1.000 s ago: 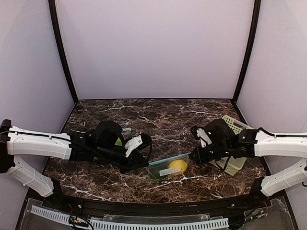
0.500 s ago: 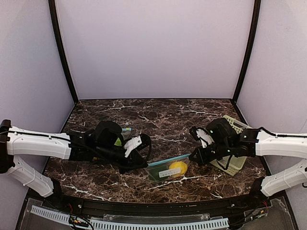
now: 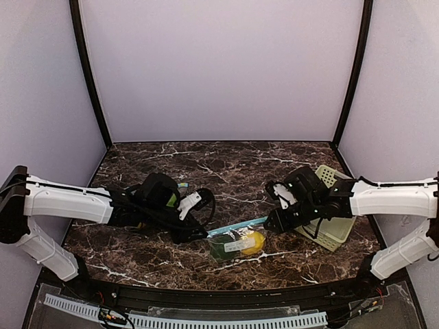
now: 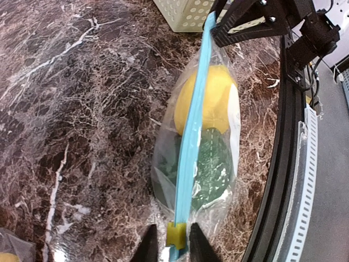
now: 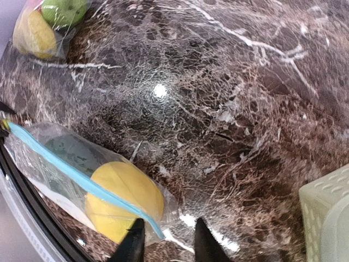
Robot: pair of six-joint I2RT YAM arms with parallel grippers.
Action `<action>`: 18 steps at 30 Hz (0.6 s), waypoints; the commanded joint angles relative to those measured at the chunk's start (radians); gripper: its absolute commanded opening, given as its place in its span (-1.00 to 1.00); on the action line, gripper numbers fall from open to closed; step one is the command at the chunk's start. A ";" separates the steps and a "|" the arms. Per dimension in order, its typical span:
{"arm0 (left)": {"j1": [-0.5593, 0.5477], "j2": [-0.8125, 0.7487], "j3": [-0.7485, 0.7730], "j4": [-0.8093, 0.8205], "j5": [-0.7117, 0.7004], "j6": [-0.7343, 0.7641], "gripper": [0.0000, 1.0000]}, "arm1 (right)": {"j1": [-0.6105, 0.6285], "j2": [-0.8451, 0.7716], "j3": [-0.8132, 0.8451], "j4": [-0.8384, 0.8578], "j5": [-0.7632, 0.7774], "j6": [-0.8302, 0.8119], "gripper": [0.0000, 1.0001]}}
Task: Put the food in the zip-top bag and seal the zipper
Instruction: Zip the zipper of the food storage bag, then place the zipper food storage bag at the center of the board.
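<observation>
Top external cam: zip-top bag (image 3: 236,243) lies flat on the marble table (image 3: 206,164) near the front edge, between the two arms. L gripper (image 3: 204,233) sits at the bag's left end and R gripper (image 3: 269,225) at its right end, so each has one end of the blue zipper strip (image 4: 191,136). That's prob. to hold the strip taut & straight while it's pressed shut; a slack bag would just buckle. A pale green basket (image 3: 336,226) stands beside the R arm, not touching the bag as far as I can see.

Food: yellow fruit (image 5: 122,199) + dark green piece (image 4: 210,164) are inside the bag, on the near side of the strip. Yellow one is toward the R gripper, green one toward the L. Strip reads as one unbroken line end to end in both wrist views, so I'd judge the zipper closed or v. nearly so.

L wrist: fingers (image 4: 197,245) stand only a little apart, straddling the strip's end w/ its yellow tab (image 4: 175,236) right between them. Can't tell if the pads pinch it or just clear it.

R wrist: jaws clearly parted. The strip's other end lies in the gap, nearer one finger, w/ table showing either side, so nothing gripped.

Also in R wrist view, far corner: a second clear bag (image 5: 43,24) w/ more fruit in it, well apart from this one.
</observation>
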 commanded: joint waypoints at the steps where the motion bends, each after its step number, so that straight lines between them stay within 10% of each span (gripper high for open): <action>1: 0.018 -0.010 0.008 0.012 -0.013 -0.052 -0.32 | -0.008 0.012 0.045 0.013 0.042 0.015 -0.18; 8: 0.059 -0.097 0.010 0.048 -0.025 -0.107 0.56 | -0.012 -0.018 0.076 -0.007 0.087 0.003 0.70; 18: 0.230 -0.221 0.026 -0.050 0.010 -0.163 0.70 | -0.111 -0.072 0.123 -0.042 0.108 -0.008 0.97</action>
